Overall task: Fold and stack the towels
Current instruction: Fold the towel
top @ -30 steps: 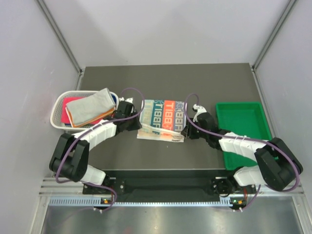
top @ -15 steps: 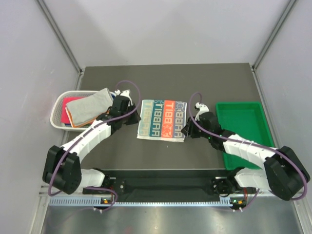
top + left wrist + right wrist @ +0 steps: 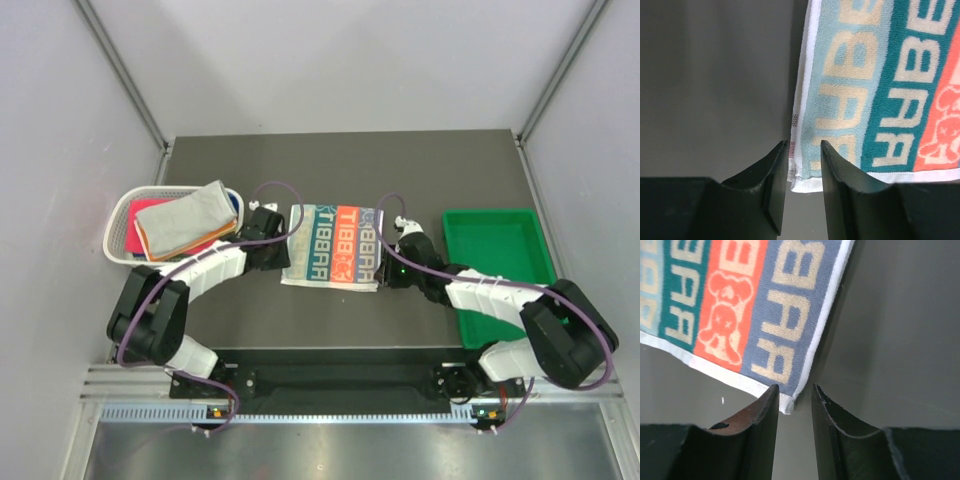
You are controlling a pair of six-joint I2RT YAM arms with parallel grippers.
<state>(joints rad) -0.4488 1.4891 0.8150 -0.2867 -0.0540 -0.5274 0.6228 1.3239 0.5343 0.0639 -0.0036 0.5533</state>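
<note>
Left end effector (image 3: 804, 150): fingers narrowly parted, straddling the near-left corner hem of the printed towel (image 3: 333, 245). The cloth fills the gap, and I cannot tell whether it is pinched.

Right end effector (image 3: 795, 390): fingers slightly apart and gripping nothing. The towel's near-right corner lies just at the gap, with bare worktop (image 3: 340, 160) beside it.

The printed towel lies flat at worktop centre, between both arms. A grey towel (image 3: 185, 218) tops the other cloths in the white basket (image 3: 118, 218) on the left. A green tray (image 3: 500, 245) sits on the right.
</note>
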